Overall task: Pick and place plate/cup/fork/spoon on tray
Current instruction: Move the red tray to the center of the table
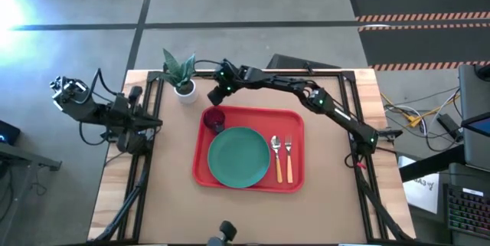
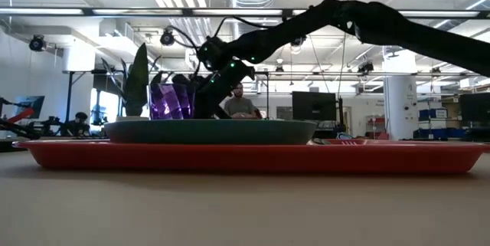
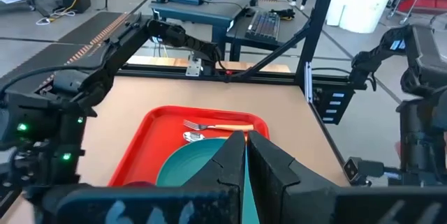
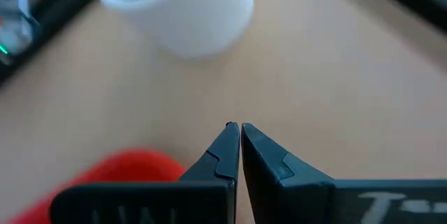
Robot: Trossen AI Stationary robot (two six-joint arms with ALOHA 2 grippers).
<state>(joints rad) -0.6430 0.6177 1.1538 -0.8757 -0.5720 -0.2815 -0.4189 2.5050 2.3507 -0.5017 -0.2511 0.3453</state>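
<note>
Overhead, we log the large flat red rectangular plastic tray [image 1: 295,127] with its raised rim near the middle of the brown table [image 1: 329,208]. All four items sit on that tray. The round flat teal-green plate [image 1: 239,157] fills its centre. The small dark purple translucent tumbler cup [image 1: 214,117] stands upright in the tray corner nearest the potted plant, just beside the plate's edge. On the plate's other side lie the small spoon with a silver oval bowl and orange-yellow handle [image 1: 277,158], next to the plate, and the silver-tined fork with a light orange handle [image 1: 289,156], nearer the tray's rim; the two lie parallel and close together.

We note the right gripper [image 1: 217,97] reaching across to hover just off the tray's cup corner, between the cup and the white pot holding a green plant [image 1: 182,77]. Its own wrist view shows the two dark fingers [image 4: 218,155] pressed together with nothing between them, over bare table, red tray edge [image 4: 119,172] on one side, white pot [image 4: 181,4] beyond.

The left gripper [image 1: 151,123] waits well off the tray, at the table edge on the cup's side. Its fingers [image 3: 230,161] also meet, holding nothing.

At table height, the purple cup [image 2: 172,100] rises behind the plate [image 2: 210,129].
</note>
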